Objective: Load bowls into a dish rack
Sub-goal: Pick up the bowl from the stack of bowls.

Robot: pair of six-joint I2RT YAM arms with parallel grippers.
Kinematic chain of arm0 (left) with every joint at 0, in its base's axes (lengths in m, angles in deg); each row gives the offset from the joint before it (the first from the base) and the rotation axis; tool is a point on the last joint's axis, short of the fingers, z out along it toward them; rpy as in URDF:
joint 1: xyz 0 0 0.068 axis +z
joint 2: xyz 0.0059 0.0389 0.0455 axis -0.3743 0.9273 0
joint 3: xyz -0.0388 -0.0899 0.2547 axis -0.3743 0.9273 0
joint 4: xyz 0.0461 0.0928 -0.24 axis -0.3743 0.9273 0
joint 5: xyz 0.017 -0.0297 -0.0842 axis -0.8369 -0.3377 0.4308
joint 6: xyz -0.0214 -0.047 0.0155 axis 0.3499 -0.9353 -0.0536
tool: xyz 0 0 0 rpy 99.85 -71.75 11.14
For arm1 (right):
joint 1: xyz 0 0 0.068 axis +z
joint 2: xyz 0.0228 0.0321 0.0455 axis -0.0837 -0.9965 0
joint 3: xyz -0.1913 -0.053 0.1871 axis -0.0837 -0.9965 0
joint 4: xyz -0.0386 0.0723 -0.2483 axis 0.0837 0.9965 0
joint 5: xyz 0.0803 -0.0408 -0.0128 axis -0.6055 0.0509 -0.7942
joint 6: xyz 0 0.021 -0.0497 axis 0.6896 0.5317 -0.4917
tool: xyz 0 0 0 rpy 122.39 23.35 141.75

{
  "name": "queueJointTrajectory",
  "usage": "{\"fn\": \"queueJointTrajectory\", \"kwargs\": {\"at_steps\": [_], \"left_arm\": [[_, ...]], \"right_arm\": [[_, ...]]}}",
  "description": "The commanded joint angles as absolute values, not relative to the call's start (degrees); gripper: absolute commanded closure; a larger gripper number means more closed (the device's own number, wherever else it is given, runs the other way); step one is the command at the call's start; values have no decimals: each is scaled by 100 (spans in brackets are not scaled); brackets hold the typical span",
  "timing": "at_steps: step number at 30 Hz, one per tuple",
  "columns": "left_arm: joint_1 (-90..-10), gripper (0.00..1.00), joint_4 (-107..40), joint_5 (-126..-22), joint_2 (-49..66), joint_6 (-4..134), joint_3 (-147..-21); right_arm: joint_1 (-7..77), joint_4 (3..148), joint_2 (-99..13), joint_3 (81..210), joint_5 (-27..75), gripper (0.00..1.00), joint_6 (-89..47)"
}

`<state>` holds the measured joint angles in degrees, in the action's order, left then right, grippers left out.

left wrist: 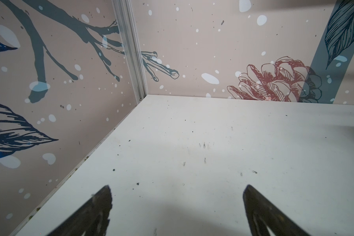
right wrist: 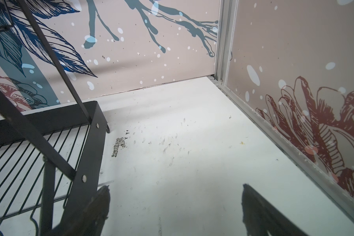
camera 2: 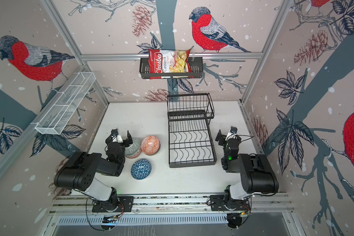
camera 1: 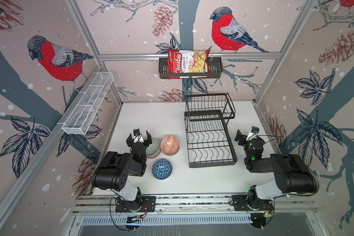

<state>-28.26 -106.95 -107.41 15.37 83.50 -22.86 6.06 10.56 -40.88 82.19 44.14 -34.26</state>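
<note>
Bowls: I see three in both top views, all on the white table (camera 1: 172, 120), on my left side of the dish rack (camera 1: 213, 163). None is in the rack yet. They all look mouth up.
Green bowl (camera 1: 154, 150): this one is nearest my left claw (camera 1: 139, 136). It may sit on top of another bowl, but I cannot tell for sure.
Orange bowl (camera 1: 169, 145): it is just beside the green one, on the rack side.
Blue bowl (camera 1: 161, 169): it is nearer my arm bases, a little apart from the other two.
Dish rack: it is black wire and empty, with wavy slots on its flat floor and a small basket up high at the far end.
Left claw: it is wide open and holds nothing. My left wrist camera sees only bare table and wall, so the claw points past the bowls.
Right claw (right wrist: 175, 189): it is wide open too and holds nothing. It is just beside the rack's right edge.
Step now: I think I have to pick up the first bowl. The job has hardly begun.
How to do it well: I should tip my left claw down over the green bowl and put one finger on each side. Then I squeeze softly and lift straight up, so I do not bump the orange bowl. After that I stand the bowl on its edge in a wavy slot.
Watch out: the bowls look smooth and round, so one could slip out.
</note>
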Motion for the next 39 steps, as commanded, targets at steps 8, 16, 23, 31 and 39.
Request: {"fn": "queueJointTrajectory", "kwargs": {"at_steps": [8, 16, 23, 31, 39], "left_arm": [[-2812, 1, -10905, -10690, 1538, 8358, -2299], [-2813, 1, -10893, -10694, 1538, 8358, -2300], [-2820, 2, -10908, -10689, 1538, 8358, -2294], [-2813, 2, -10967, -10716, 1529, 8358, -2263], [-2814, 2, -11229, -10725, 1217, 8350, -1973]], "right_arm": [[611, 807, -4091, 8242, 4475, 0, -3465], [610, 809, -4091, 8242, 4475, 0, -3467], [603, 806, -4082, 8234, 4456, 0, -3458], [610, 787, -4073, 8224, 4472, 0, -3467], [637, 1524, -3822, 8521, 4439, 0, -3519]]}}
